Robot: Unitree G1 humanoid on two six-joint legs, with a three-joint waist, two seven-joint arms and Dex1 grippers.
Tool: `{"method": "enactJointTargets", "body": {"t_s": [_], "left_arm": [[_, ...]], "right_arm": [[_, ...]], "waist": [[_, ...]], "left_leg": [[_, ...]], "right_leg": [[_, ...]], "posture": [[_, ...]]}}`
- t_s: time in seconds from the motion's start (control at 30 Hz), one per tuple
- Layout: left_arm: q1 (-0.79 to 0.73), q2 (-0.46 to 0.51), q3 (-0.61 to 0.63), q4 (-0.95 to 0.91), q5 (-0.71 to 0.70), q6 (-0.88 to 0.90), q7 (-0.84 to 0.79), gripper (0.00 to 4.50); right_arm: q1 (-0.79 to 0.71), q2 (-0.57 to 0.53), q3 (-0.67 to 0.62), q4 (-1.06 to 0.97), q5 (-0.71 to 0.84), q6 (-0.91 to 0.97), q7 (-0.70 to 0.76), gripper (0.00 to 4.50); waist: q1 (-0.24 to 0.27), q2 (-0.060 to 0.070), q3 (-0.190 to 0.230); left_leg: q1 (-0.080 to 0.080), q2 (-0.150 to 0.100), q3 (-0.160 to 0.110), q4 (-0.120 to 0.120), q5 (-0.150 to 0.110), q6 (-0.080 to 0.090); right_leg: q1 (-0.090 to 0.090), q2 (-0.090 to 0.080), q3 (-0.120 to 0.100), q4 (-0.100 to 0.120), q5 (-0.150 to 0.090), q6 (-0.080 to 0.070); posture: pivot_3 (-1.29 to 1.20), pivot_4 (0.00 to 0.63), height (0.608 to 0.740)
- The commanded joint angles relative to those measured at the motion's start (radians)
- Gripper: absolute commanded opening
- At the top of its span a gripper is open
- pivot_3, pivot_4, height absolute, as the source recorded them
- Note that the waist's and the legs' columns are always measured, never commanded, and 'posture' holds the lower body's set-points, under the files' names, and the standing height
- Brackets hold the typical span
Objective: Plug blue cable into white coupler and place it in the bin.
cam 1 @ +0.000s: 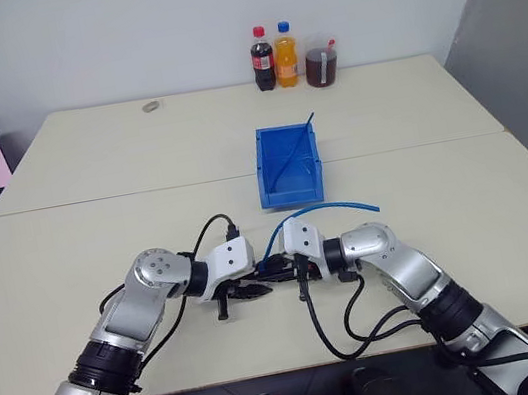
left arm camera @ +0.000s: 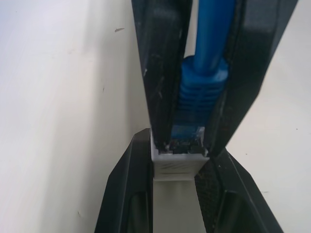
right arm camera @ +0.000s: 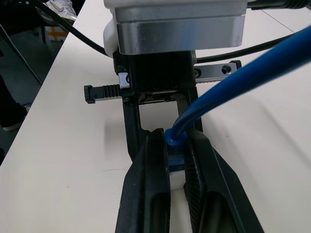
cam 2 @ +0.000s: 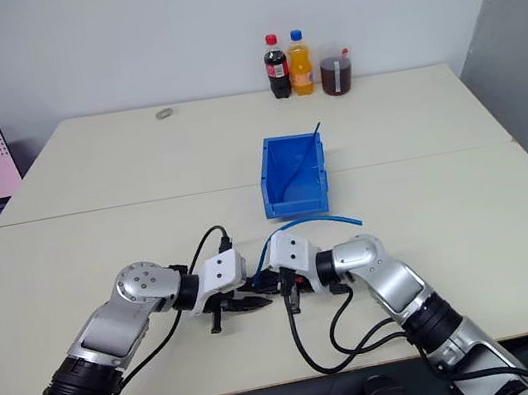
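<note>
The plug of the blue cable [left arm camera: 197,109] is seated in the white coupler [left arm camera: 177,165]; binning is left. The coupler is pinched by the left gripper [cam 1: 246,292], the plug by the right gripper [cam 1: 292,276]. One bin [cam 1: 289,165] lies at twelve o'clock, two bottles [cam 1: 287,55] and a jug beyond.

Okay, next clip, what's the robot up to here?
Over the near table, the left tool is shut on the white coupler and the right tool is shut on the blue cable at its plug boot. The two tools meet tip to tip, and the left wrist view shows the plug right at the coupler's opening; whether it is fully seated I cannot tell. The blue bin sits farther back with only a thin blue strand in it.
</note>
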Motion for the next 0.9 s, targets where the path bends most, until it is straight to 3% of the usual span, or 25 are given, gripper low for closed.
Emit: {"method": "enactJointTargets", "body": {"t_s": [0.03,0.27,0.43,0.5,0.73,0.9], "left_arm": [[0.019,0.0,-0.019,0.009,0.035,0.016,0.008,0.8],[0.023,-0.002,-0.015,0.004,0.038,0.022,0.012,0.8],[0.046,0.004,0.003,-0.007,0.037,0.032,0.034,0.8],[0.072,0.005,0.053,-0.025,0.004,0.067,0.065,1.5],[0.225,0.057,0.26,-0.186,-0.122,0.17,0.134,2.94],[0.287,0.086,0.427,-0.296,-0.221,0.27,0.186,4.04]], "right_arm": [[-0.004,0.013,0.1,0.081,-0.04,0.074,0.054,0.13],[-0.01,-0.009,0.13,0.094,-0.07,0.093,0.088,0.13],[-0.001,-0.001,0.047,0.057,-0.044,0.082,0.031,0.13],[0.003,-0.01,-0.004,0.014,-0.021,0.092,0.013,0.13],[0.027,-0.023,-0.115,-0.148,0.062,0.178,-0.039,0.13],[-0.019,-0.018,-0.283,-0.247,0.187,0.326,-0.106,0.13]], "waist": [[-0.001,0.0,-0.001],[-0.001,0.001,-0.007],[-0.001,0.001,-0.009],[-0.002,0.001,-0.009],[-0.007,0.0,-0.005],[-0.005,-0.001,0.005]], "left_leg": [[0.0,0.0,0.0,0.0,0.0,0.0],[0.002,0.0,0.0,-0.001,0.0,0.0],[0.002,0.0,0.0,-0.001,0.0,0.0],[0.002,0.001,0.0,-0.001,0.0,0.0],[-0.001,0.003,-0.001,-0.002,0.0,0.0],[-0.006,0.003,-0.003,-0.001,0.0,0.0]], "right_leg": [[0.0,0.0,0.0,0.0,0.0,0.0],[0.001,0.001,0.0,0.0,-0.001,-0.001],[0.001,0.001,0.0,0.0,-0.001,-0.002],[0.001,0.001,0.0,0.0,-0.001,-0.002],[-0.001,0.0,0.001,0.0,-0.001,-0.002],[-0.006,-0.005,0.0,0.0,-0.002,-0.002]], "posture": [[0.0,0.15,0.74],[0.0,0.15,0.74],[0.0,0.15,0.74],[0.0,0.15,0.74],[0.0,0.15,0.74],[0.0,0.15,0.74]]}}
